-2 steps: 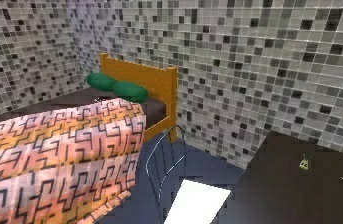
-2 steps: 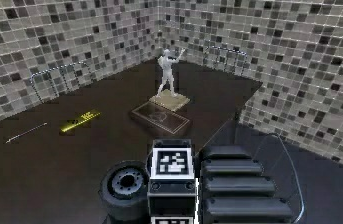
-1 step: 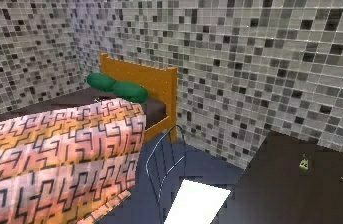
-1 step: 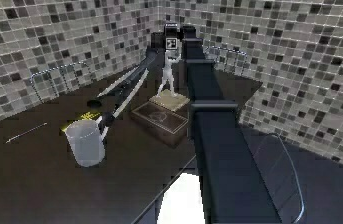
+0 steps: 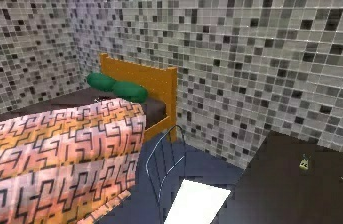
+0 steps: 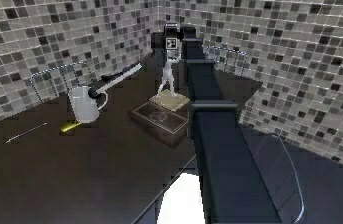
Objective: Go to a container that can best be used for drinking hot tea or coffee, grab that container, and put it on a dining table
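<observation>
White mug point(image 6: 83, 104) left on dark worktop point(image 6: 39, 165), gripper point(image 6: 105, 91) by mug, fingers point(image 6: 122, 78) state and any hold cannot be told, box point(image 6: 162, 113) just right.

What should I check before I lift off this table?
1. Target located: ok. A white cup-shaped container stands upright on the dark table.
2. Gripper lined up: ok, its far end is at the container's top.
3. Container held: cannot tell, as it rests on the table.
4. Room on the arm's side: ok. The brown box with a figurine stands apart from the container.
5. Yellow pencil near the container's base: cannot tell whether they touch.
</observation>
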You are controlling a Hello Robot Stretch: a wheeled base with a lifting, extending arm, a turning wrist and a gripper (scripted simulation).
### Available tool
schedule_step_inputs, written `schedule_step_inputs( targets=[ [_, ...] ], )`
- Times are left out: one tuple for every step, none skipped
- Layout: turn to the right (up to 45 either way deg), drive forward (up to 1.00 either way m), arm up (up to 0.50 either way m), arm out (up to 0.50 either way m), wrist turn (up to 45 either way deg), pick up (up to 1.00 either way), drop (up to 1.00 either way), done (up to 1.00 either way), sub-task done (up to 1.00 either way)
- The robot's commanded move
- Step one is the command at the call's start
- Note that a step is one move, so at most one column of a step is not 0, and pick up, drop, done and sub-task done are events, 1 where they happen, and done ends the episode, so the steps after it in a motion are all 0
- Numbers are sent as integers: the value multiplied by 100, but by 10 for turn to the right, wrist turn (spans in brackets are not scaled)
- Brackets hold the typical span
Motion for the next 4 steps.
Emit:
schedule_step_inputs(
  targets=[
    [0, 0, 0, 0, 390, 0, 0, 0, 0],
    [0, 0, -32, 0, 0, 0, 0, 0, 0],
    [0, 0, 0, 0, 0, 0, 100, 0, 0],
    [0, 0, 0, -10, 0, 0, 0, 0, 0]
  ],
)
